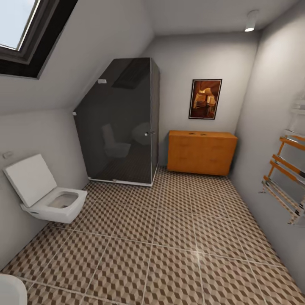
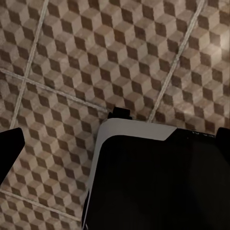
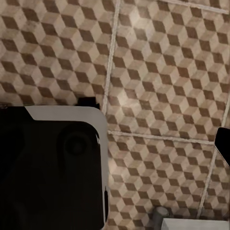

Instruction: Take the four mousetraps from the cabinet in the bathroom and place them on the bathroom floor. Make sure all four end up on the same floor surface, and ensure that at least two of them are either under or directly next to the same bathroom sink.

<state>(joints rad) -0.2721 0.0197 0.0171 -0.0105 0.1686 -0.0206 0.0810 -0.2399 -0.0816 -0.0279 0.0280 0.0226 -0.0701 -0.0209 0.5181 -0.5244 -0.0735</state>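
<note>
We're facing the cabinet [image 1: 201, 152] past the shower [image 1: 123, 127]; can't tell either pincer's state, and we're clear of the toilet [image 1: 46, 190] rolling in.

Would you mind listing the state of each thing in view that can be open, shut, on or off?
cabinet: drawers shut, two small items on top, too small to identify.
toilet: lid raised, bowl open.
shower: dark glass door shut.
ceiling light: on.
bathroom floor: bare tiles ahead, no mousetraps on it.

Black base [image 2: 158, 187]; white rounded edging.
</note>
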